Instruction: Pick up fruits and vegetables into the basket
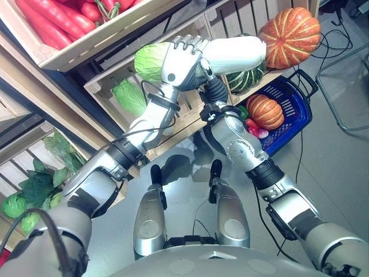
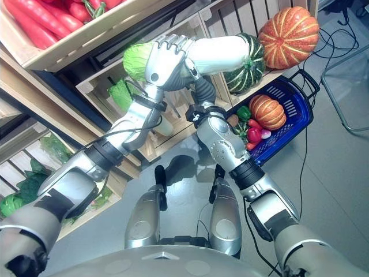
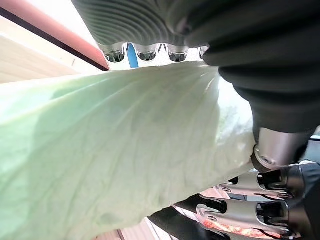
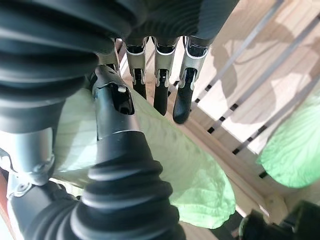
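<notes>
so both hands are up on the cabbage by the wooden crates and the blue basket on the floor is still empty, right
Not quite: the blue basket is not empty. The left eye view shows a small orange pumpkin and some red and green vegetables already in it. The rest holds: the left hand and the right hand are both up on the cabbage by the wooden crates.

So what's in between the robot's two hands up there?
A napa cabbage, held from both sides by the left hand and right hand; the eye views show it.
</notes>
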Controlling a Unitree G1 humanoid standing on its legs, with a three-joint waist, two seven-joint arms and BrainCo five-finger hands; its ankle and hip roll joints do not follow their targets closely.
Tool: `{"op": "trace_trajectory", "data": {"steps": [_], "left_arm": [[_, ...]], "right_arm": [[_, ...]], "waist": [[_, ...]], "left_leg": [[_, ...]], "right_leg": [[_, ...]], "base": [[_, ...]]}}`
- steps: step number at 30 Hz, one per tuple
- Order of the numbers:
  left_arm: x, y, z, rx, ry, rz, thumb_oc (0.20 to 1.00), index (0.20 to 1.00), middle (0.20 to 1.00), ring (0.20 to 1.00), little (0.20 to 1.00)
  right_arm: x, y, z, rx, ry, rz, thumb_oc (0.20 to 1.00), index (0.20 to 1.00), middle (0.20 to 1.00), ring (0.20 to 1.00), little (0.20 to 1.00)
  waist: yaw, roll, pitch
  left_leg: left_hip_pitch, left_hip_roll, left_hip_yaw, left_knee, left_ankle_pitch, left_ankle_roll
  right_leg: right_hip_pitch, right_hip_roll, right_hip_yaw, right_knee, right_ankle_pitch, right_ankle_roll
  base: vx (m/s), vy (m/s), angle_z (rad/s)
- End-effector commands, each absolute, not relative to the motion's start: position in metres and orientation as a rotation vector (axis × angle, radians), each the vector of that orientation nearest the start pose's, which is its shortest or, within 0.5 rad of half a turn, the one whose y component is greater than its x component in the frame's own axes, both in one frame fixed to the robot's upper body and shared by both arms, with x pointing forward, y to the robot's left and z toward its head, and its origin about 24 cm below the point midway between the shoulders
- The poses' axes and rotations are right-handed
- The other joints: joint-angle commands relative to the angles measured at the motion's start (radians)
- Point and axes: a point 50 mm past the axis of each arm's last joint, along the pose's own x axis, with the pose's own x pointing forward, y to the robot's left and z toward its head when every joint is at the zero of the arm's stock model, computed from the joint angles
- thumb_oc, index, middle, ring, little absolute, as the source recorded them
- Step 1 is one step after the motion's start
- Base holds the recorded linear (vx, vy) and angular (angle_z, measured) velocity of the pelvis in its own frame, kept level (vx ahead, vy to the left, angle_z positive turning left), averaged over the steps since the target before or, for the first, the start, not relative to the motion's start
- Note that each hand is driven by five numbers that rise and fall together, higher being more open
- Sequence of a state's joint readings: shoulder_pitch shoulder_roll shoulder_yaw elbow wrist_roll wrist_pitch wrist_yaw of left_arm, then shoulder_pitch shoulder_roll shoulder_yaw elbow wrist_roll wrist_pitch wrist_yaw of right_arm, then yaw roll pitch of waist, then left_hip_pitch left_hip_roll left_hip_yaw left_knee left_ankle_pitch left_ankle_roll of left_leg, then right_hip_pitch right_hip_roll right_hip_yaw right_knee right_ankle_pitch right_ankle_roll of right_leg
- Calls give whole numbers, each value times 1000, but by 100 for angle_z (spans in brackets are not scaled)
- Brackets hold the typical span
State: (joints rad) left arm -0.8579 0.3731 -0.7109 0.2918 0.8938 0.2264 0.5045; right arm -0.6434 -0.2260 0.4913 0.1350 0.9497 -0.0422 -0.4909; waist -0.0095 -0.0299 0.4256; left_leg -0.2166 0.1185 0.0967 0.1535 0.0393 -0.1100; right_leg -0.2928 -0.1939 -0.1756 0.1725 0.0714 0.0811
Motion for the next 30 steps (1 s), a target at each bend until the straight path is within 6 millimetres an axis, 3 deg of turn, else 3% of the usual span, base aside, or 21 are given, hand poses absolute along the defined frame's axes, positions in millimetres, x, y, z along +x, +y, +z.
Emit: {"op": "trace_trajectory", "data": {"steps": [1,13,14,15,16,23,30], "left_arm": [[322,20,150,1343,-900,-71,200,200,200,200,200],[332,51,131,1215,-687,-17,200,200,200,200,200],[333,54,130,1216,-677,-9,228,228,228,228,228],[333,56,129,1222,-666,-2,570,570,570,570,570],[335,60,127,1225,-632,-5,1000,1000,1000,1000,1000],[338,79,117,1229,-535,40,1000,1000,1000,1000,1000],[340,107,86,1208,-388,120,1000,1000,1000,1000,1000]], "right_arm": [[303,-29,252,705,-444,409,200,200,200,200,200],[302,-42,257,599,-548,405,200,200,200,200,200],[302,-43,258,581,-558,400,200,200,200,200,200],[302,-45,258,566,-564,398,200,200,200,200,200],[301,-46,258,543,-574,394,200,200,200,200,200],[303,-56,259,436,-602,372,200,200,200,200,200],[302,-64,260,382,-639,364,200,200,200,200,200]], "waist": [[-17,-7,-12],[-14,3,-9],[-14,5,-9],[-15,6,-9],[-15,8,-10],[-15,12,-9],[-20,14,-3]], "left_leg": [[-10,-2,17,27,-16,29],[-13,-5,16,33,-16,31],[-13,-5,16,34,-16,31],[-13,-5,16,34,-17,31],[-12,-6,15,33,-16,31],[-12,-8,13,34,-15,32],[-14,-6,18,35,-10,30]], "right_leg": [[65,-41,34,-30,2,32],[61,-41,28,-22,-1,29],[61,-41,27,-21,-2,29],[60,-41,27,-20,-2,29],[60,-40,27,-19,-3,29],[60,-38,26,-18,-5,27],[56,-35,30,-16,-4,25]], "base": [[0,0,0],[0,0,0],[0,0,0],[0,18,-3],[0,17,-4],[0,3,-1],[-7,2,-2]]}}
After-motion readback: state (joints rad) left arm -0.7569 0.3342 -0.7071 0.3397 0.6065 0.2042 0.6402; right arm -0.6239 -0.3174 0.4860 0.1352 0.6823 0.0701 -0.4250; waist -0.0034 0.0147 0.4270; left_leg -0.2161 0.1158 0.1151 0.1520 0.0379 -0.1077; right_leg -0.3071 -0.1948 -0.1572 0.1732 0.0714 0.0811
